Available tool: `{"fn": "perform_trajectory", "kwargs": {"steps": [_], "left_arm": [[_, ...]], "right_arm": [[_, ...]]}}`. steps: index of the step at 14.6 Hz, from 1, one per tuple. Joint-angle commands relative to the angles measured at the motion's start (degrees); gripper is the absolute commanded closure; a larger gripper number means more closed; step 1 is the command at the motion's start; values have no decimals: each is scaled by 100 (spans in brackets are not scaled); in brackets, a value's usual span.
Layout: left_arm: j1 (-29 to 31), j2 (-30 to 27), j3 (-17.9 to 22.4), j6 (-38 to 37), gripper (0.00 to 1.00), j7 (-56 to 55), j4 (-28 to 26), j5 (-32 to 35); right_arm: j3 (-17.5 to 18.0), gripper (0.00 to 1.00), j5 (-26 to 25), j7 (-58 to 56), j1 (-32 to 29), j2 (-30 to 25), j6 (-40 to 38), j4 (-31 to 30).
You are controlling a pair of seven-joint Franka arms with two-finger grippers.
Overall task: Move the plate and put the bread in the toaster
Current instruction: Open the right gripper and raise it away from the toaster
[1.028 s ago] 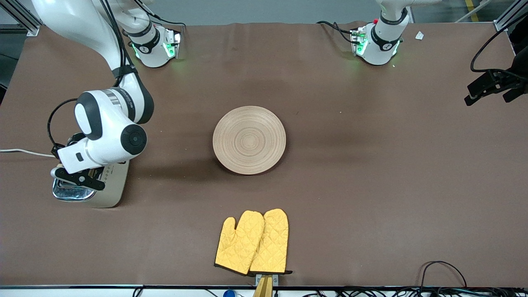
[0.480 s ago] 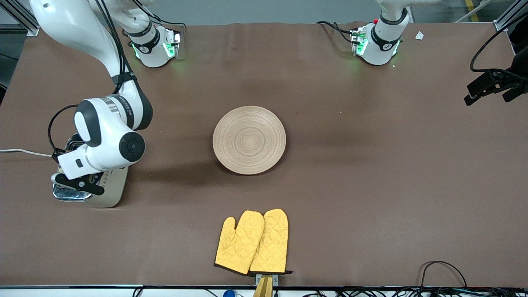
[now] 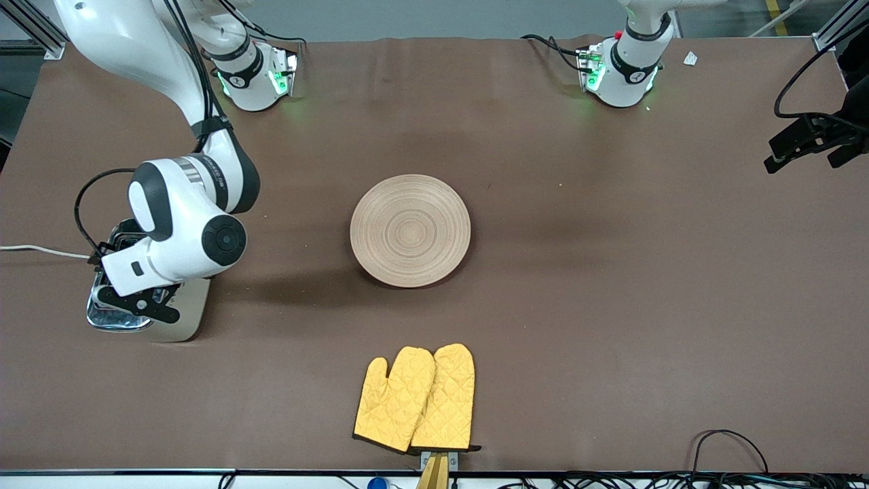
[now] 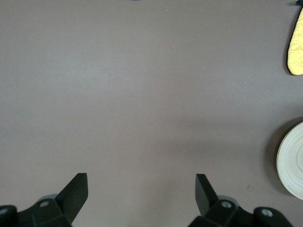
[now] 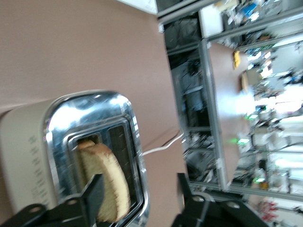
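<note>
R end effector (image 5: pixel 137 196) over toaster (image 5: pixel 71 156) at right arm's end of tabletop (image 3: pixel 611 272); fingers spread apart, gripping nothing. Bread (image 5: pixel 106 182) stands in one toaster slot, top edge sticking out, just beside one finger (image 5: pixel 92 194). White cord (image 3: pixel 41 251) runs off toaster. L end effector (image 4: pixel 142 194) waits over bare tabletop, fingers wide apart, empty. Plate (image 3: pixel 410 230) mid-tabletop, well apart from toaster. Yellow oven mitts (image 3: pixel 415 399) nearer front camera than plate.
</note>
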Motion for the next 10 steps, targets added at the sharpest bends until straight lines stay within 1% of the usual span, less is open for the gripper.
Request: {"fn": "perform_trajectory", "kwargs": {"steps": [1, 2, 5, 7, 8, 9, 10], "left_arm": [[25, 3, -8, -64, 0, 93, 109, -56], [25, 4, -8, -64, 0, 84, 109, -56], [16, 4, -8, -72, 0, 84, 109, -56], [16, 4, -8, -64, 0, 84, 109, -48], [16, 4, -8, -64, 0, 84, 109, -48], [16, 12, -8, -64, 0, 84, 109, -48], [24, 21, -8, -55, 0, 84, 109, -39]], "right_arm": [[12, 0, 960, -132, -90, -43, -194, 485], [3, 0, 1303, -367, -230, -209, -168, 477], [38, 0, 2594, -1010, -765, -613, -115, 486], [73, 0, 3255, -1964, -1074, -1209, -80, 459], [134, 0, 3554, -2283, -1267, -1482, -88, 424], [222, 0, 3957, -2495, -1547, -1746, -132, 398], [258, 0, 4222, -2688, -1715, -1966, -141, 363]]}}
